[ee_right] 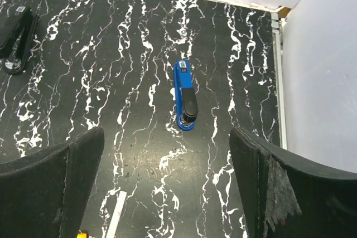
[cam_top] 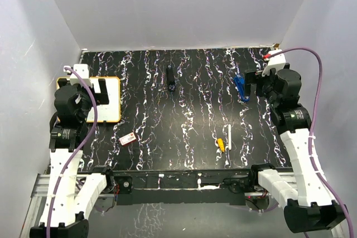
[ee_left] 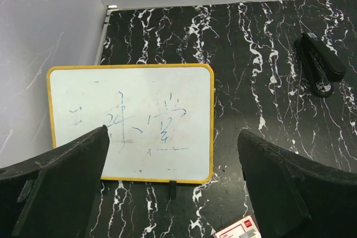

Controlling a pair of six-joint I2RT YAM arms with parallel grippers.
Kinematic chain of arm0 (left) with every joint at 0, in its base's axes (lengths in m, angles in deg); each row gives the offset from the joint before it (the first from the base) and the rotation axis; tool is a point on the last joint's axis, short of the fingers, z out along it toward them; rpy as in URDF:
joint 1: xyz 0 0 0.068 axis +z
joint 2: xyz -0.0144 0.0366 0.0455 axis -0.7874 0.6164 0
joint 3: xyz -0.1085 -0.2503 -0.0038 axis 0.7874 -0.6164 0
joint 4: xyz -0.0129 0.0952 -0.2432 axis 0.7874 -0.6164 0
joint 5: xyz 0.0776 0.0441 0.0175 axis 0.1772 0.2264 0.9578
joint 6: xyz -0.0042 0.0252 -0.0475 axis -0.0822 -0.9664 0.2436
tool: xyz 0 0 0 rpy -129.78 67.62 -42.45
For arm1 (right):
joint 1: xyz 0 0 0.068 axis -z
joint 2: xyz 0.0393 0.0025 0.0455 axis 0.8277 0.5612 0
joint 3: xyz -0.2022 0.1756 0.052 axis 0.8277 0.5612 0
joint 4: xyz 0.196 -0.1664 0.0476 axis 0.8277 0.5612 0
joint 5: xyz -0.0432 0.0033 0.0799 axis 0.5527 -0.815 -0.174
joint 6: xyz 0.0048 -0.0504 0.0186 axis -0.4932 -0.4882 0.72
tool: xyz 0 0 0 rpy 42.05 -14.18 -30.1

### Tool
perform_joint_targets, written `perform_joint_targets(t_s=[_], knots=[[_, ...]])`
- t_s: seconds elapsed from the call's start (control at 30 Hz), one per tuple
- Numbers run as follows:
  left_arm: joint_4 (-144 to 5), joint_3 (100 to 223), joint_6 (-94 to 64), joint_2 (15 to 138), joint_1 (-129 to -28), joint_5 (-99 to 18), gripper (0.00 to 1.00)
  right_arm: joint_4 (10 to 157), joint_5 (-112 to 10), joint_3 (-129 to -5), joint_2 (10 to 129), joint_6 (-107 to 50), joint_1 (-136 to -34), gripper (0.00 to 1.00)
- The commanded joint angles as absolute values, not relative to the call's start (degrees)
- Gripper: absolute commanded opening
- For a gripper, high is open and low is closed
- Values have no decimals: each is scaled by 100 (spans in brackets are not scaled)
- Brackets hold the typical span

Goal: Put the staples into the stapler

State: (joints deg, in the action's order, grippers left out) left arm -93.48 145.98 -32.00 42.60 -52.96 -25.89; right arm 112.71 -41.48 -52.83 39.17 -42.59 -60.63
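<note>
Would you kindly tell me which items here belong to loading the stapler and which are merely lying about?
Job: red-and-white cardboard staples box; black stapler or blue stapler, which one unclear.
Lying about: yellow-framed whiteboard; thin white pen; small yellow piece beside it.

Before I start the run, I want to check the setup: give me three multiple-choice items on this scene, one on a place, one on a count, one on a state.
1. Relative to the whiteboard, the staples lie: A. on it; B. off it, not touching; C. behind it.
2. Staplers in view: A. one; B. two; C. three.
3. The left end effector and right end effector are: A. both open, empty; B. both shut; C. one holding a pen.

B, the box sits clear of the frame; B, one black stapler and one blue stapler; A, fingers are spread with nothing between them.
</note>
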Motion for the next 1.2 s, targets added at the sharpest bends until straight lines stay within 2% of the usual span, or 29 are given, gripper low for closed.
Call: perform_joint_targets(t_s=[0.0, 0.57, 0.97, 1.17], knots=[[-9066, 14626, -3224, 4465, -5179, -3046, 97, 11031, -4606, -5559, 4012, -4226, -5927, 99], [-8868, 14748, -3682, 4993, -4953, -4263, 97, 10856, -5208, -5832, 4578, -4643, -5656, 99], [-8919, 14825, -3807, 5127, -4922, -5235, 97, 10588, -4469, -5667, 6319, -5835, -5563, 99], [-8935, 14863, -3824, 5171, -4913, -5541, 97, 10590, -4732, -5849, 7458, -6116, -5131, 95]])
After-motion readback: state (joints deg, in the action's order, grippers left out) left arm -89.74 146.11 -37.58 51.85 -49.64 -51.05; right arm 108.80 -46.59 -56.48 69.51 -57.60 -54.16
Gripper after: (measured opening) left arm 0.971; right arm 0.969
